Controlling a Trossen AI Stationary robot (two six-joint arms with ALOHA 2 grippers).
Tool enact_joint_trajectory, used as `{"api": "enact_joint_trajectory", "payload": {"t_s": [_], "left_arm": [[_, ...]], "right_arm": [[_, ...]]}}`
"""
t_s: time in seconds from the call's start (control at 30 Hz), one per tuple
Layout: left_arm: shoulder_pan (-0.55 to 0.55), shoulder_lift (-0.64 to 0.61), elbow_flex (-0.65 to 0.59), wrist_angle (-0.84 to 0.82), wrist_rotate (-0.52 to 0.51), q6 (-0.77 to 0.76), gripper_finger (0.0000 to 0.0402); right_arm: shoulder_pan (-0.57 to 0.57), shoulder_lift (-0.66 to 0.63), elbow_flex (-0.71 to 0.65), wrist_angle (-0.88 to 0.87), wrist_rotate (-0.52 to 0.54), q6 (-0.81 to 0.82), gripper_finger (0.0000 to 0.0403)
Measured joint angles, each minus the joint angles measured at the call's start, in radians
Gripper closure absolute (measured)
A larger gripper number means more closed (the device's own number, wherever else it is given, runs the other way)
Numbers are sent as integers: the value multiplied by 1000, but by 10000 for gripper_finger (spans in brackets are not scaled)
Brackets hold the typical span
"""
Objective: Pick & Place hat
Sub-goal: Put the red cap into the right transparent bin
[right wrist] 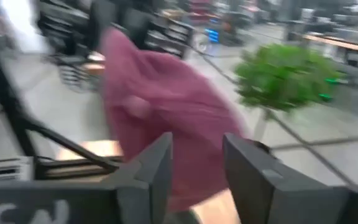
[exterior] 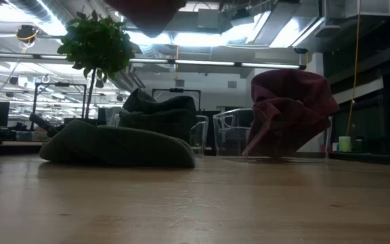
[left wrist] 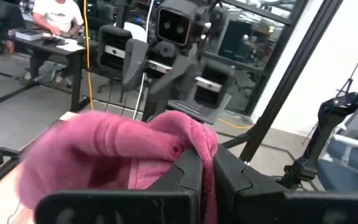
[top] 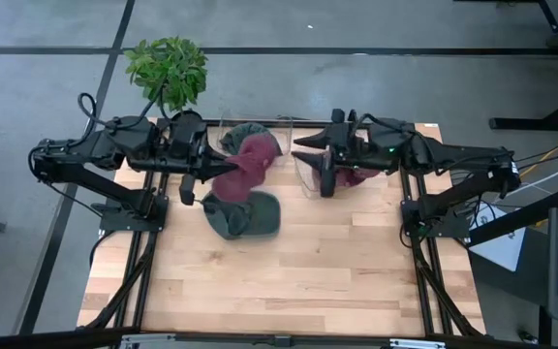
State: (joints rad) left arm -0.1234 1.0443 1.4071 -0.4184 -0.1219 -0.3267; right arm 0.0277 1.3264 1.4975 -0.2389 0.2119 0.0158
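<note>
Pinched shut in our left gripper (left wrist: 207, 177), a maroon knit hat (top: 245, 163) droops over the left clear bin's front edge and a green cap, soft, light and floppy, best held by a bunched fold, while our right gripper (right wrist: 197, 168) stands open.

The right wrist view is being smeared by blur, so the maroon hat (right wrist: 160, 118) and the plant (right wrist: 284, 78) beyond it are being shown without detail. In the low view, both grippers are being cut off above the maroon hat (exterior: 286, 112). The clear bin (top: 303, 170) beside that hat is being partly hidden by the right arm.
</note>
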Motion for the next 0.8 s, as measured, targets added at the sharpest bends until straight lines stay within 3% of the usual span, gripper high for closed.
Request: {"api": "enact_joint_trajectory", "payload": {"t_s": [0.13,0.43,0.63,0.8], "left_arm": [[14,23,0,0,4,0,397],[21,75,0,2,-17,-11,397],[21,109,0,-1,-38,-21,393],[22,118,0,-6,-27,-30,397]], "right_arm": [[4,16,0,37,-97,3,220],[29,91,0,55,-133,-115,116],[43,131,-2,48,-221,-151,110],[42,141,-2,25,-238,-103,134]]}}
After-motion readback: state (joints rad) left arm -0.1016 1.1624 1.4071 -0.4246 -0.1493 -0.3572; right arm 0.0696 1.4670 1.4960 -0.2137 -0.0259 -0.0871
